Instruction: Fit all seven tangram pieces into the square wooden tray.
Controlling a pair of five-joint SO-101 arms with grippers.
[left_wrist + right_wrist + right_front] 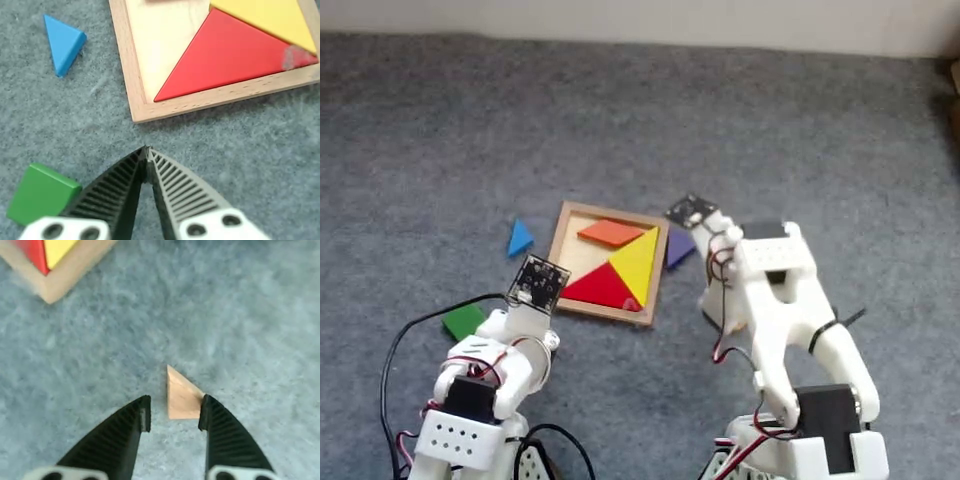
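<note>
The left claw (146,152) was closed, its two ribbed fingers pressed together at the tips and holding nothing, poised over the grey, carpet-like table (240,150) just outside one edge of the square wooden tray (131,75). Beside that claw lay a green piece (40,192), flat on the table and apart from the tray. Farther off, a blue triangle (64,42) rested on the table near the tray's outer rim but not touching it. Inside the tray, a red triangle (230,55) sat along the wall nearest the left claw, and a yellow triangle (265,17) lay against one of the red one's shorter sides. In the high view an orange piece (610,232) lay in the tray's far part, with bare wood between it and the red triangle. The right claw (174,412) stood open at a moderate width, its fingers on either side of a pale wooden triangle (181,397) that lay flat on the table. One fingertip appeared to touch a corner of that triangle, while the other stood slightly clear of it. The pale triangle lay well apart from the tray's corner, which showed red and yellow inside it. A purple piece (678,247) lay on the table just outside the tray's right-hand rim, close to the right arm's wrist.
</note>
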